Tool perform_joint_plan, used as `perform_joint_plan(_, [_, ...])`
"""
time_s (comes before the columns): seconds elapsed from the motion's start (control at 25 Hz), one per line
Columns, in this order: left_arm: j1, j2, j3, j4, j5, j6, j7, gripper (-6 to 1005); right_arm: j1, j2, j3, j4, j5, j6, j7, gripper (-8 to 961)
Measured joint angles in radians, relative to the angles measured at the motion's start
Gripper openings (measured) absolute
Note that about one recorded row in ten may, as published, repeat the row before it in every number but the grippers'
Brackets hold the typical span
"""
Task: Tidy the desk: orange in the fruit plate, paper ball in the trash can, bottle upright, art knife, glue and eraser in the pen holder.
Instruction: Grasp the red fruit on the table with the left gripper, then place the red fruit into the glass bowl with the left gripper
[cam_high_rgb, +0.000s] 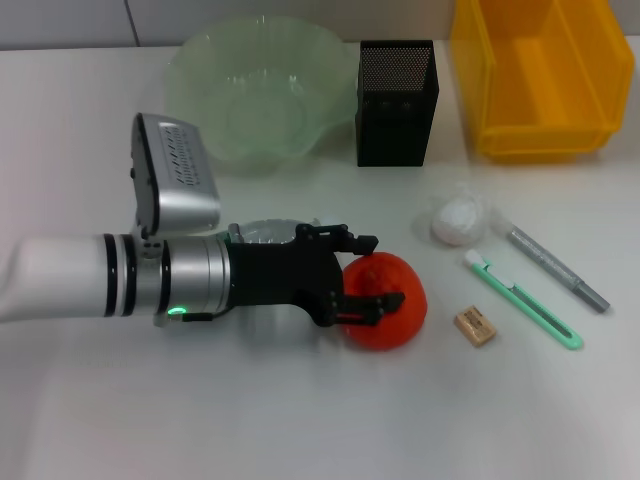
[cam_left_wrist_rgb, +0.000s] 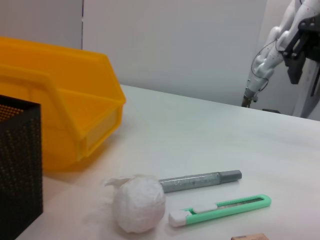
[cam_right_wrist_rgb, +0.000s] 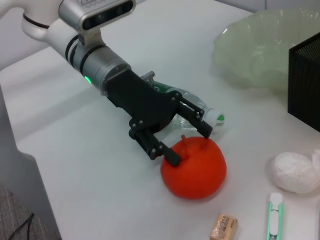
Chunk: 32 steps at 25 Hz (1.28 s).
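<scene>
Left gripper (cam_high_rgb: 372, 283) is at the orange (cam_high_rgb: 392, 305), fingers spread wide around its left side: one over the top by the knob, one at the far side. Not clamped yet as far as I can tell; jaws look wider than the fruit's shoulder.

Orange sits near-centre on the table (cam_high_rgb: 300, 420), resting on the surface, well short of the plate (cam_high_rgb: 255, 90) at far left-centre. Round, so no real long axis; stem knob points up, tilted slightly toward the arm.

Risks from here:
- Grip is off-centre (fingers are on the left half only). Closing could squirt the orange right, toward the eraser (cam_high_rgb: 474, 326) and knife (cam_high_rgb: 522, 299).
- The bottle (cam_right_wrist_rgb: 192, 102) lies on its side right behind the gripper, partly under the wrist. Cap points right, long axis roughly left-right. A lift or swing toward the plate could roll it.
- Plate rim is wavy and raised; a low carry could clip it.

Other bits: paper ball (cam_high_rgb: 457, 220) just right of the orange, glue (cam_high_rgb: 556, 268) beyond it, running far-left to near-right, parallel to the knife. Pen holder (cam_high_rgb: 396, 100) and trash can (cam_high_rgb: 535, 75) at the far edge.

Right gripper isn't in view, so can't tell its state.
</scene>
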Motion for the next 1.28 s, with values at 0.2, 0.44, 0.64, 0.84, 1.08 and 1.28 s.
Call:
perform_joint_plan(0.2, [0.012,0.000,0.132,0.029,-0.088,-0.067,-0.001,742,0.002,0.004,-0.001,-0.015,-0.004,0.000,0.011,836])
perform_joint_plan(0.44, [0.026,0.000,0.191,0.061,-0.096,-0.105,-0.045,739,0.000,0.006,-0.001,-0.011,-0.005,0.002,0.010,836])
perform_joint_plan(0.64, [0.043,0.000,0.185,0.087,-0.096,-0.103,-0.066,693,-0.005,0.010,-0.001,-0.009,-0.005,0.003,0.004,836])
perform_joint_plan(0.84, [0.052,0.001,0.189,0.100,-0.095,-0.103,-0.085,617,-0.008,0.011,-0.001,-0.010,-0.005,0.003,0.002,837])
perform_joint_plan(1.08, [0.060,0.002,0.186,0.104,-0.095,-0.091,-0.085,488,-0.007,0.011,0.000,-0.010,-0.005,0.004,0.001,837])
perform_joint_plan(1.28, [0.078,0.008,0.164,0.137,-0.095,-0.028,-0.105,331,-0.007,0.017,-0.001,-0.005,-0.005,0.009,-0.013,837])
